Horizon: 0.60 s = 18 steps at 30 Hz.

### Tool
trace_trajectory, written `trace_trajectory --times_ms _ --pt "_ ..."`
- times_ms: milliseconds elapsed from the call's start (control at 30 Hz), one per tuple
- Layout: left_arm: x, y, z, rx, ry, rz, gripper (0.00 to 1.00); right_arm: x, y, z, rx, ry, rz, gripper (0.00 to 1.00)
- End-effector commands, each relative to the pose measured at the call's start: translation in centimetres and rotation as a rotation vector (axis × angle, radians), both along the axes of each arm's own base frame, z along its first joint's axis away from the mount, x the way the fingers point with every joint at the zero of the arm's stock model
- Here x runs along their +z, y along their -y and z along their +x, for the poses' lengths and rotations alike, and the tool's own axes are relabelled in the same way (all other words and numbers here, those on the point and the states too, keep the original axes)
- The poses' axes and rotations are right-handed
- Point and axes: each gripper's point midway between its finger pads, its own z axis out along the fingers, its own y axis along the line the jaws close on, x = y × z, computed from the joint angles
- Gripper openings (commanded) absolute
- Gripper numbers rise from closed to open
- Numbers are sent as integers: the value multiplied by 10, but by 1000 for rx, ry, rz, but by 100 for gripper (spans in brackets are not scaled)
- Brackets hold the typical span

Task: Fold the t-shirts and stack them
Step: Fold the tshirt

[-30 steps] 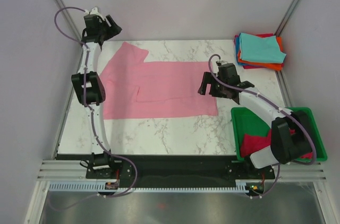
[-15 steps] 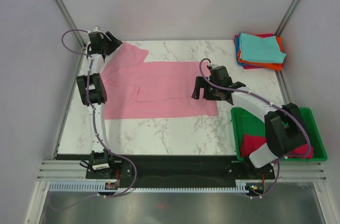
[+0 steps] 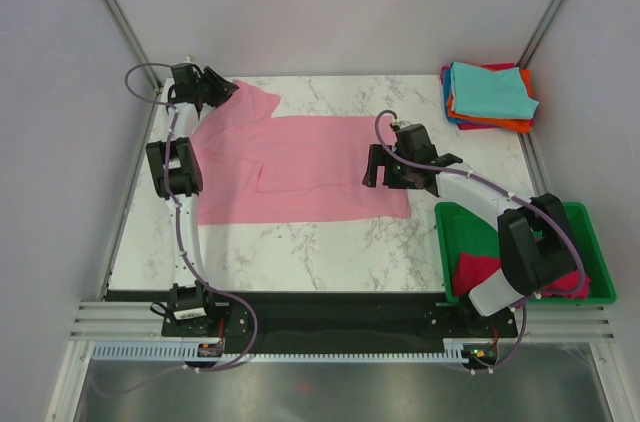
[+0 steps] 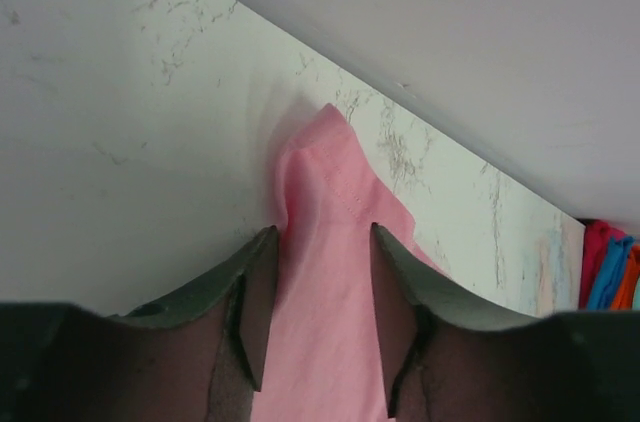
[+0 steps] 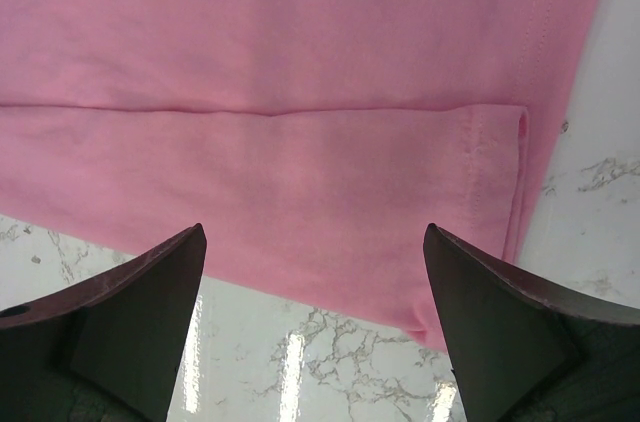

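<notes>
A light pink t-shirt (image 3: 300, 167) lies spread flat on the marble table, with one sleeve (image 3: 250, 102) pointing to the far left corner. My left gripper (image 3: 222, 92) is down at that sleeve. In the left wrist view its jaws (image 4: 322, 232) stand partly closed, one on each side of the sleeve (image 4: 325, 177), with a gap still showing. My right gripper (image 3: 378, 170) hovers over the shirt's near right corner, wide open (image 5: 312, 232) above the hem (image 5: 480, 172), holding nothing. Folded t-shirts (image 3: 490, 94), teal on top, are stacked at the far right corner.
A green bin (image 3: 455, 232) at the near right holds crumpled red and magenta shirts (image 3: 480, 267). The back wall runs close behind the left gripper. Bare marble (image 3: 300, 252) lies between the pink shirt and the table's near edge.
The left gripper has come down from the corner onto the sleeve and its jaws have narrowed around it. The right gripper shifted left over the shirt's corner, then held still.
</notes>
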Motion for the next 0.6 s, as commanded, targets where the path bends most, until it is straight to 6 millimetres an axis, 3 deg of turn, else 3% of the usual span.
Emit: trace_trajectory --times_ms 0,67,133,233,267,400,433,500,533,567 --pt "-22 14 -10 -41 -61 -82 46 18 -1 11 0 58 -1 98" --pt "-23 18 -10 -57 -55 -99 32 17 -1 12 1 56 -5 98" --pt "-24 20 -10 -65 -54 -124 24 12 -2 15 -1 51 -14 98" --pt "-23 20 -11 -83 -35 -159 6 13 -6 29 2 58 -21 98" --pt "-23 20 -11 -84 -34 -160 2 21 -10 38 4 77 -12 98" --pt "-18 20 -10 -92 -14 -158 2 31 -10 66 -12 117 -21 98" --pt "-19 18 -10 -80 -16 -152 2 41 -9 79 -27 148 -17 98" --pt "-26 15 -14 -56 -40 -150 2 38 1 98 -63 150 -27 98" --pt "-21 13 -13 -47 -30 -146 2 38 5 107 -77 155 -36 98" --pt "-26 12 -15 -36 -42 -145 2 39 7 125 -102 167 -45 98"
